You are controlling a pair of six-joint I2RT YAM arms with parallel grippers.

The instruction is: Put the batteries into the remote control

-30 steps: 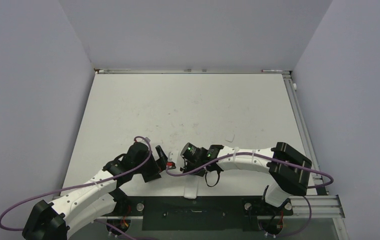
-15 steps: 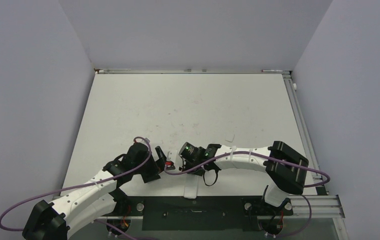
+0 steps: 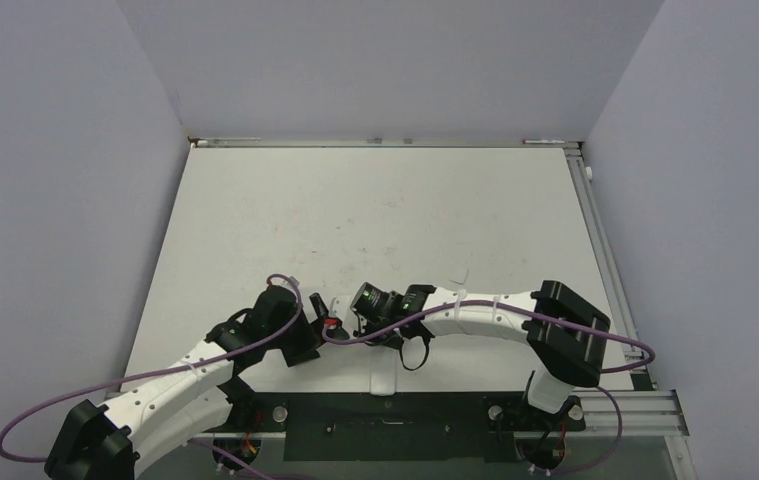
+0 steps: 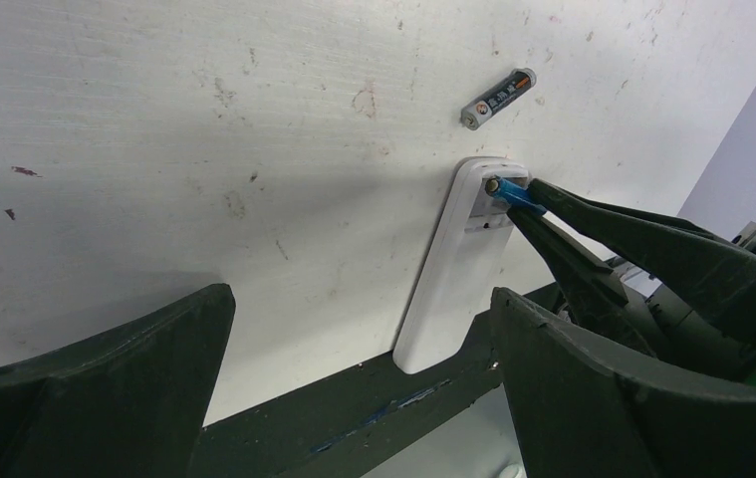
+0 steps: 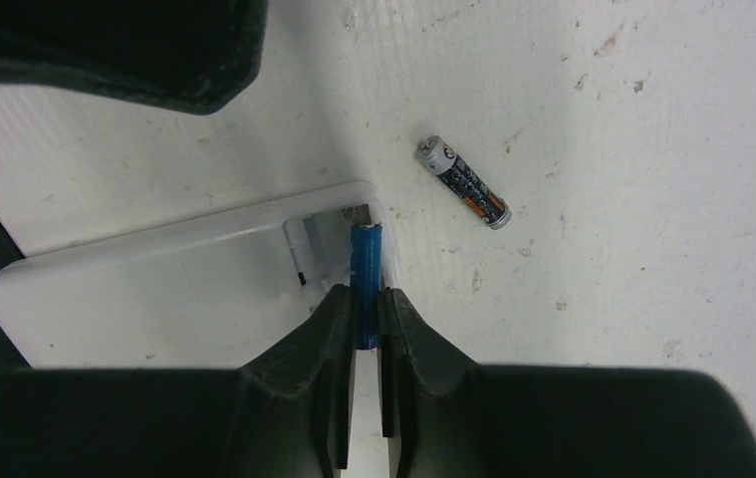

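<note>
Fingertips of the right gripper (image 5: pixel 366 299) pinch the blue battery (image 5: pixel 366 264) by 1 end, jaws narrowed to a thin gap around it. The battery's long axis runs straight out from the fingers, and its free end sits in the open compartment at the end of the remote control (image 5: pixel 154 299), close to a small metal contact there. Seen from the left wrist, that battery lies roughly across the remote's long axis rather than along it, and whether it is seated flat cannot be told. The white remote lies back-up on the table (image 4: pixel 154 119), its long axis running from the compartment end toward the table's near edge, where its other end reaches the dark base rail. The dark battery (image 5: pixel 463 182) lies loose on the table just past the compartment end, apart from the remote and at a diagonal to it. The left gripper (image 4: pixel 362 299) stands beside the remote with its 2 fingers spread wide, holding nothing.
</note>
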